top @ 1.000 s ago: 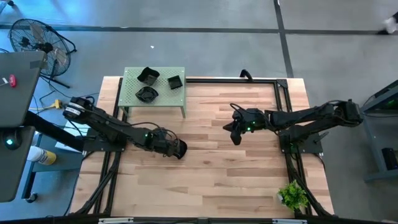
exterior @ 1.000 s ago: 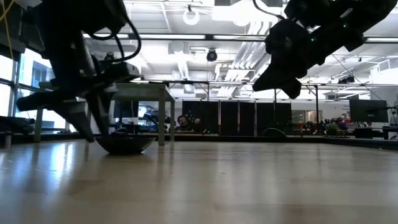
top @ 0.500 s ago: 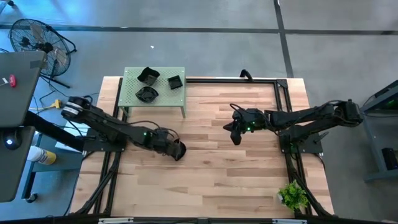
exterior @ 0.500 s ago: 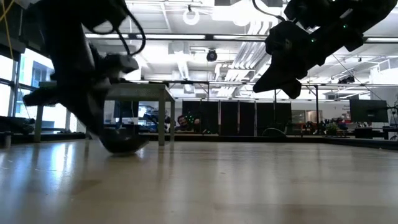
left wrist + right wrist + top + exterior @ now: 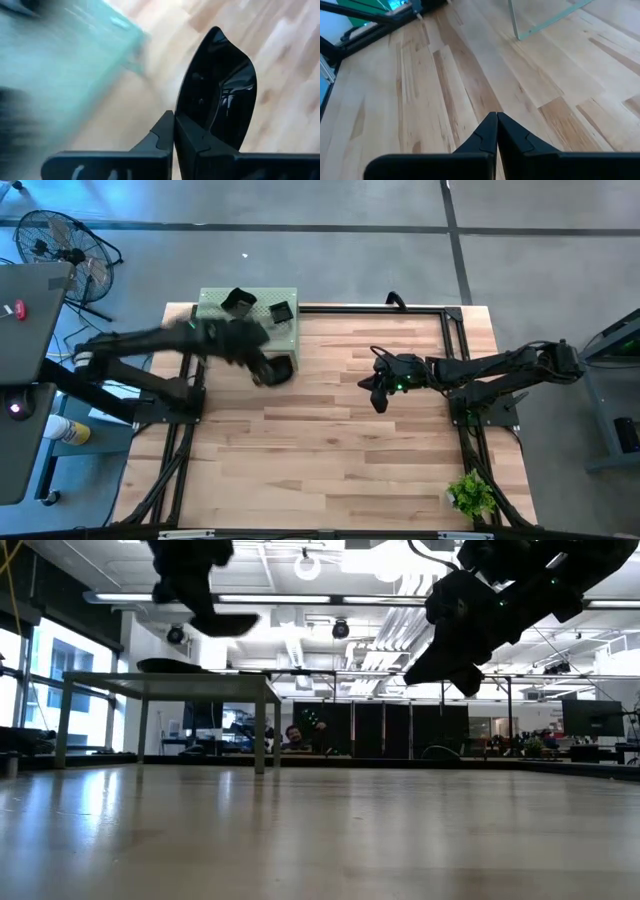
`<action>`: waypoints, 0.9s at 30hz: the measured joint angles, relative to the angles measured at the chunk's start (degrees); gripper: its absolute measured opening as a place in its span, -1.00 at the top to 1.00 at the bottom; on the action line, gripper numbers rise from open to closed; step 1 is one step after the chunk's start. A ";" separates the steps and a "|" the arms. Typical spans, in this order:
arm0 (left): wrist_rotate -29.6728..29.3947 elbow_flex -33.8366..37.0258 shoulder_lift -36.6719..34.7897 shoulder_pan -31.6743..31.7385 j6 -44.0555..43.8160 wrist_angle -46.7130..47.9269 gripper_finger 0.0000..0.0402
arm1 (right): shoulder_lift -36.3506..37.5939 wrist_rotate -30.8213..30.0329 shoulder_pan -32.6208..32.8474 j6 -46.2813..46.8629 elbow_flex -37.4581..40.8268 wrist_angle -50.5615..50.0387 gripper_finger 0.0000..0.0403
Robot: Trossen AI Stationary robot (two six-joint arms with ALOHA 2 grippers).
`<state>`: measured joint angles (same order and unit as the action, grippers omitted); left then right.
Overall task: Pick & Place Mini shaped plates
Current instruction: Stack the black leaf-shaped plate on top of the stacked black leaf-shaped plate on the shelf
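My left gripper (image 5: 266,372) hangs in the air beside the near right corner of the green stand (image 5: 285,332), shut on one black mini shaped plate (image 5: 220,95). In the low view that plate (image 5: 222,624) is higher than the stand's top (image 5: 170,681). Three more black plates (image 5: 238,300) (image 5: 282,310) rest on the stand; my left arm hides part of its top. My right gripper (image 5: 378,396) hovers shut over the table's right middle, with nothing in it (image 5: 496,125). My left gripper pinches the plate's rim (image 5: 186,116) between its two fingers, at one end of the dish. The rest of the plate sticks out past the fingertips. The plate is lifted clear of the table and of the stand, lying roughly level in the low view.
A black frame rail (image 5: 370,307) runs along the table's far and side edges. A small green plant (image 5: 470,495) stands at the near right corner. Bare wood lies across the middle and near part of the table (image 5: 330,460).
My left gripper has shut on the plate that lay on the table at left of centre. It has lifted the plate clear and swung quickly up and toward the far edge, to the green stand's near right corner.
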<state>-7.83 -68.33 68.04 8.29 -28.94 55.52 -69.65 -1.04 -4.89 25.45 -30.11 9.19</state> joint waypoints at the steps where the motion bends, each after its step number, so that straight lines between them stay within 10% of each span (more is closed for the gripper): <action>1: 0.48 -2.88 -0.14 3.02 5.29 3.61 1.00 | 0.00 0.00 0.00 0.00 -0.02 0.34 0.99; 13: 10.30 -19.22 1.70 37.68 59.56 21.08 1.00 | -0.02 -2.55 0.00 0.38 -0.02 2.23 0.98; 27: 6.88 -19.22 11.05 42.35 81.79 22.50 1.00 | -0.02 -3.37 0.00 0.63 -0.01 2.38 0.99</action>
<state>-0.96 -87.55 79.09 50.63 52.85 78.02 -69.67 -4.40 -4.89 26.09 -30.12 11.57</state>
